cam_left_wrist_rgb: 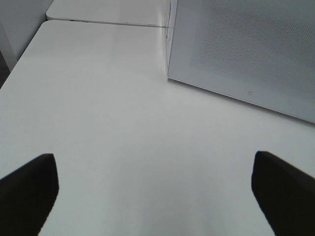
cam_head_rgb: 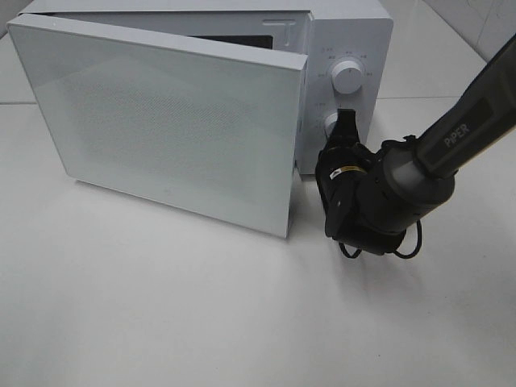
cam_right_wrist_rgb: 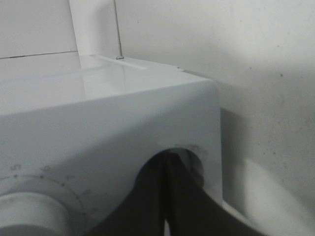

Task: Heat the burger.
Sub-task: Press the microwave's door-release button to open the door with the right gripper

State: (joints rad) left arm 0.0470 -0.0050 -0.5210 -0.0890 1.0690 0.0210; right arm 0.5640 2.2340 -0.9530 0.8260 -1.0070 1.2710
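Note:
The burger is out of view in every frame. A white microwave stands at the back with its door swung out towards the front, hiding the inside. My right gripper is shut, its tips pressed together against the lower knob on the control panel, below the upper knob. In the right wrist view the shut fingertips meet at that knob. My left gripper stands open over bare table, nothing between its fingers; it does not show in the exterior view.
The open door juts out over the white table, close to the left gripper. The right arm reaches in from the right. A table seam runs behind.

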